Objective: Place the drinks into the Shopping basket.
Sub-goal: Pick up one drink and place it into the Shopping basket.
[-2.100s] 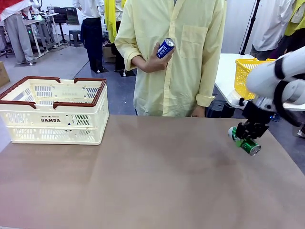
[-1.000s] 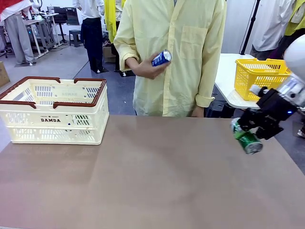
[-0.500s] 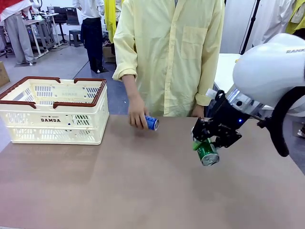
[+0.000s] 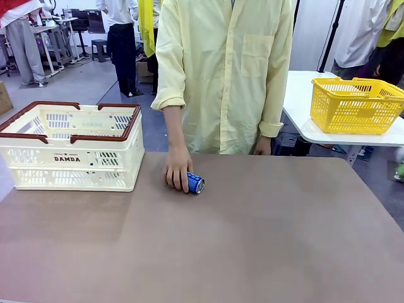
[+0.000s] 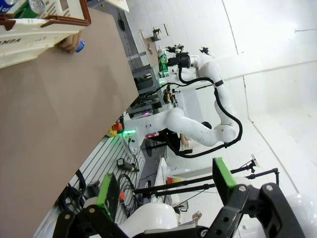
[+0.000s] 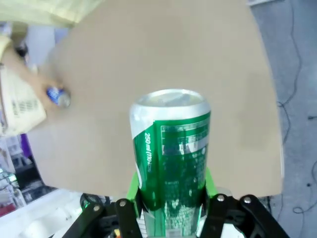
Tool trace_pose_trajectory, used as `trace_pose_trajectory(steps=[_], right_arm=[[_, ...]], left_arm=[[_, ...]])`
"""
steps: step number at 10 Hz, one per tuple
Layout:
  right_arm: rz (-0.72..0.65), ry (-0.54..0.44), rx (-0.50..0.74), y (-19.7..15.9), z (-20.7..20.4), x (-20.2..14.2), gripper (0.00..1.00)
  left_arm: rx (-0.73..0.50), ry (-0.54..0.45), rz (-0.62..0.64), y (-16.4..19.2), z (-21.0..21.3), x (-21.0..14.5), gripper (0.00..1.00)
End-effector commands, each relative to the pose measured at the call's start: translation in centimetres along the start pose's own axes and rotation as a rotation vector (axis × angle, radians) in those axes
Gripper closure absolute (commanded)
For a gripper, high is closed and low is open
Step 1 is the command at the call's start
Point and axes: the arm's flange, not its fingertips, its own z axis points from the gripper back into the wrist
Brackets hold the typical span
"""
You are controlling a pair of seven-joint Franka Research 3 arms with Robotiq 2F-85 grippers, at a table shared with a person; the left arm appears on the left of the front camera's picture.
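Beside the Shopping basket [image 4: 69,148], the person's hand [image 4: 177,169] now rests the blue can [image 4: 195,183] on the table [image 4: 271,246], lowered from chest height. The right gripper [image 6: 171,187], clamped on the green can [image 6: 171,148], has swung up out of the front view. The left gripper [image 5: 163,191] gapes empty. Neither of these drinks is basketed yet, though another green can and another blue can already lie in the basket.

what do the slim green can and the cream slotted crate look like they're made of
The slim green can: likely aluminium, glossy printed wall, bare silver top. The cream slotted crate: looks like moulded plastic, matte, with cut slots and a dark red-brown rim.
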Motion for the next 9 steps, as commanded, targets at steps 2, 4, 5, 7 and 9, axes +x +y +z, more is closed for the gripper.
trace_pose_trajectory(steps=[2, 4, 5, 7, 9], right_arm=[[-0.101, -0.007, 0.062, -3.6, -5.3, -3.2, 1.00], [-0.102, -0.015, 0.035, -3.1, -5.5, -3.8, 1.00], [-0.092, -0.033, 0.016, -1.8, -5.6, -3.8, 1.00], [-0.028, -0.021, 0.006, 1.0, -6.3, -3.6, 1.00], [0.067, 0.019, -0.019, 6.6, -9.9, -3.0, 1.00]], left_arm=[[-0.015, -0.012, 0.002, -0.5, -0.2, 0.1, 0.00], [-0.015, -0.012, 0.002, -0.5, -0.2, 0.1, 0.00], [-0.015, -0.012, 0.002, -0.5, -0.2, 0.1, 0.00], [-0.015, -0.012, 0.002, -0.5, -0.2, 0.1, 0.00], [-0.015, -0.012, 0.002, -0.5, -0.2, 0.1, 0.00]])
